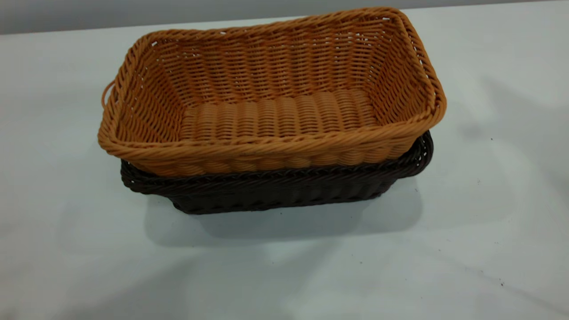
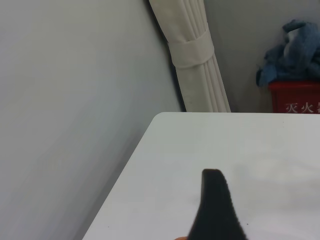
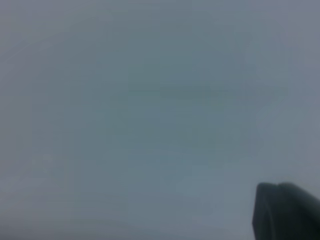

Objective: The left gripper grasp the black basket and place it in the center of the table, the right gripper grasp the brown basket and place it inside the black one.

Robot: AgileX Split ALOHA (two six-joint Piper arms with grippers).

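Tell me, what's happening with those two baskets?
Right now nobody is holding them. The brown basket sits nested inside the black basket, tilted a bit, near the middle of the table. Neither robot arm shows in the exterior view. The left wrist view shows only one dark finger of the left gripper above a table corner, and the right wrist view shows only a dark edge of the right gripper against plain grey. The stacking job looks finished.
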